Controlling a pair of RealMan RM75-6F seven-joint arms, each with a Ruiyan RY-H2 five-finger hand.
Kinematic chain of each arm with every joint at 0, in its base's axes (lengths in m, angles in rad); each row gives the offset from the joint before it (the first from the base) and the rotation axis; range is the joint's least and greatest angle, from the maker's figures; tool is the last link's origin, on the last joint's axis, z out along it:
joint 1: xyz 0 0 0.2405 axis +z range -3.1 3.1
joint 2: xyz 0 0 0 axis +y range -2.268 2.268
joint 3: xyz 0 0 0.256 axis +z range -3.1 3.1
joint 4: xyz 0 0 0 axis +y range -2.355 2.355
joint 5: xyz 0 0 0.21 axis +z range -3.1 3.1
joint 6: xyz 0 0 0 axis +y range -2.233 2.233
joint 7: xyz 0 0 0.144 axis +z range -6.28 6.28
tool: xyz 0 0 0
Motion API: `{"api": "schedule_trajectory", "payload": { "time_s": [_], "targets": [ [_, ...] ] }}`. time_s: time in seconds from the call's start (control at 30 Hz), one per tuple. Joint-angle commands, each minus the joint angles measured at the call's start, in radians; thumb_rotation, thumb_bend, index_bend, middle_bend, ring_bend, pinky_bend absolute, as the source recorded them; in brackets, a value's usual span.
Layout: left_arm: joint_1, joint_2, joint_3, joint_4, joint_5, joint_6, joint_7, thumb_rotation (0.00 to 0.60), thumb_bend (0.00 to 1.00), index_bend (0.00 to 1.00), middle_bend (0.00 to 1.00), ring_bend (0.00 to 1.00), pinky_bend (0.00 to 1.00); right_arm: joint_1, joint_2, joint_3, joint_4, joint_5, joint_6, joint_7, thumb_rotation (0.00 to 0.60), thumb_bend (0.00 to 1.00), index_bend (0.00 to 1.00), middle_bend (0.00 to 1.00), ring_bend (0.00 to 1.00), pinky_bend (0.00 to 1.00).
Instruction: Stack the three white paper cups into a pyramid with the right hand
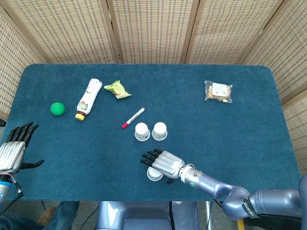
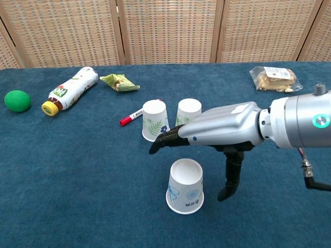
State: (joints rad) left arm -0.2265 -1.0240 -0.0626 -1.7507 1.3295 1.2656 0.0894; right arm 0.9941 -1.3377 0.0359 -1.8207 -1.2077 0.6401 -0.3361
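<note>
We see three white paper cups, all upside down on a blue table (image 1: pixel 249 143). Two stand side by side, nearly touching: the left cup (image 2: pixel 155 120) shows a green leaf print with a small blue flower, the right cup (image 2: pixel 189 112) is half hidden behind the arm. The third cup (image 2: pixel 185 186), printed with blue butterflies, stands alone nearer the robot.

The right hand (image 2: pixel 222 126) hangs just above that cup, fingers outstretched and slightly apart, thumb pointing down beside it (holding nothing). The left hand (image 1: pixel 13 149) hovers above the table's edge, fingers spread, empty.

A bottle (image 1: pixel 89 98) lies on its side; its label cannot be read.
</note>
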Motion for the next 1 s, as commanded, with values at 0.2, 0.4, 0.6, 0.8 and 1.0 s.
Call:
{"api": "schedule_trajectory", "payload": {
  "time_s": [0.2, 0.4, 0.6, 0.8, 1.0],
  "targets": [
    [0.000, 0.000, 0.000, 0.000, -0.002, 0.001, -0.001, 0.600, 0.00, 0.00, 0.00, 0.00, 0.00, -0.002, -0.091, -0.022, 0.057, -0.029, 0.028, -0.032, 0.600, 0.00, 0.28, 0.25, 0.20, 0.33],
    [0.001, 0.002, 0.001, 0.001, -0.003, 0.002, -0.005, 0.600, 0.00, 0.00, 0.00, 0.00, 0.00, -0.027, -0.147, -0.025, 0.132, -0.068, 0.090, -0.043, 0.600, 0.25, 0.49, 0.45, 0.42, 0.64],
    [-0.001, 0.003, 0.001, 0.002, -0.005, -0.004, -0.007, 0.600, 0.00, 0.00, 0.00, 0.00, 0.00, -0.040, -0.137, -0.021, 0.135, -0.106, 0.109, -0.004, 0.600, 0.39, 0.52, 0.51, 0.49, 0.71],
    [-0.001, 0.005, 0.001, 0.001, -0.006, -0.005, -0.009, 0.600, 0.00, 0.00, 0.00, 0.00, 0.00, -0.028, -0.076, 0.061, 0.084, -0.107, 0.149, 0.029, 0.600, 0.39, 0.50, 0.52, 0.49, 0.71],
    [-0.006, 0.008, -0.002, 0.004, -0.015, -0.017, -0.020, 0.600, 0.00, 0.00, 0.00, 0.00, 0.00, 0.040, -0.020, 0.214, 0.062, 0.072, 0.146, -0.003, 0.600, 0.39, 0.50, 0.52, 0.49, 0.71]
  ]
}}
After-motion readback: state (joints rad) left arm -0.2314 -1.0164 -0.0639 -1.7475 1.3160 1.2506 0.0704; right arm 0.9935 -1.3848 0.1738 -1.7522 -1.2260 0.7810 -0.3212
